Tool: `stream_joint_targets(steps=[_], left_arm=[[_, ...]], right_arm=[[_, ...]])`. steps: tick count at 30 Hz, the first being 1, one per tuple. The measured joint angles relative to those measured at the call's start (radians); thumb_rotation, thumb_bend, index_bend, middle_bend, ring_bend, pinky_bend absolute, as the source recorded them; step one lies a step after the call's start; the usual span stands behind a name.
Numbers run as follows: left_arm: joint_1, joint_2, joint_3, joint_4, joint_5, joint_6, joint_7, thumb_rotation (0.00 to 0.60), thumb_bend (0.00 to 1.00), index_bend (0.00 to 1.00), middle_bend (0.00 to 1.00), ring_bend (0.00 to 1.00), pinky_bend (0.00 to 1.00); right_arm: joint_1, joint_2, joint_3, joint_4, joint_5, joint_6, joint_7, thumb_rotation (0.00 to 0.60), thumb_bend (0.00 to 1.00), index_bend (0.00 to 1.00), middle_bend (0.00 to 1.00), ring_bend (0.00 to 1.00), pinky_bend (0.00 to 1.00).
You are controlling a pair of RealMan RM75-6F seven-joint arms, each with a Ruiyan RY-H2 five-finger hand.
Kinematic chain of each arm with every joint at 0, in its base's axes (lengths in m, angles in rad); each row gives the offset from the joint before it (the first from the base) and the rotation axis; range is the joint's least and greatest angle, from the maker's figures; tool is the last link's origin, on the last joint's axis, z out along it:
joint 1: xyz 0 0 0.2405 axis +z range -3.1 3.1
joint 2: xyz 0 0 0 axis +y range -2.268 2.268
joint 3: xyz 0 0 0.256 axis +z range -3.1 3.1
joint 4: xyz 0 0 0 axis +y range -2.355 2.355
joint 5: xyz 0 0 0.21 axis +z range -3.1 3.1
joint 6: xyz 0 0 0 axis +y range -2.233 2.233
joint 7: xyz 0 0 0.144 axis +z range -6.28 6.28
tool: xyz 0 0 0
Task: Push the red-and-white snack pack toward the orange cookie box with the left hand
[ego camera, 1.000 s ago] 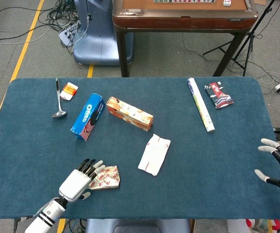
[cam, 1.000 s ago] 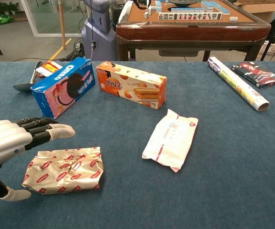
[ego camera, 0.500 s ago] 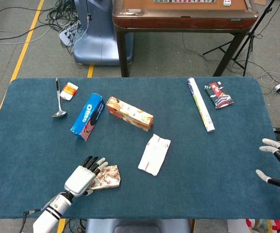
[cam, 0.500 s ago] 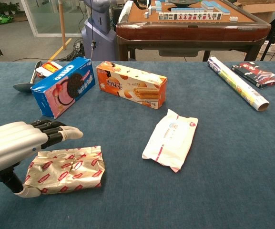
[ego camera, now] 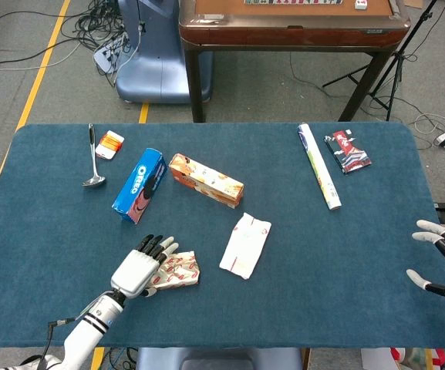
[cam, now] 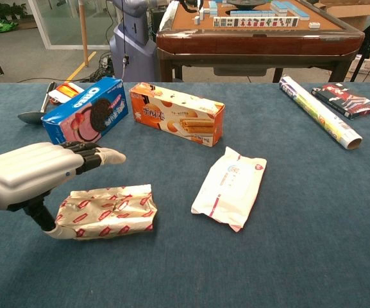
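Pushing with your left hand, you had its fingers stretched out flat above the red-and-white snack pack, gripping nothing, with the thumb set against the pack's near-left end. The pack lay on the tabletop, well short of the orange cookie box, which sat further away and to the right. A good push, I judged, needed contact low on that end, driven along a diagonal toward the box, since the soft wrapper could crumple or pivot. Your right hand rested idle at the right edge, fingers spread and empty.
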Motion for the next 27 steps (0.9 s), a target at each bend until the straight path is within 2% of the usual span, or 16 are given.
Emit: stream_joint_targets(steps=[21, 27], left_arm=[[-0.154, -0.107, -0.088, 0.093, -0.165, -0.04, 0.113, 0.6, 0.0, 0.0, 0.0, 0.0, 0.05], [-0.167, -0.113, -0.087, 0.1, -0.218, -0.021, 0.14, 0.6, 0.0, 0.0, 0.0, 0.0, 0.05]], right_arm=[[0.001, 0.002, 0.003, 0.005, 0.006, -0.006, 0.015, 0.6, 0.08, 0.35, 0.25, 0.23, 0.31], [-0.001, 0.004, 0.003, 0.008, 0.006, -0.004, 0.026, 0.6, 0.08, 0.35, 0.25, 0.23, 0.31]])
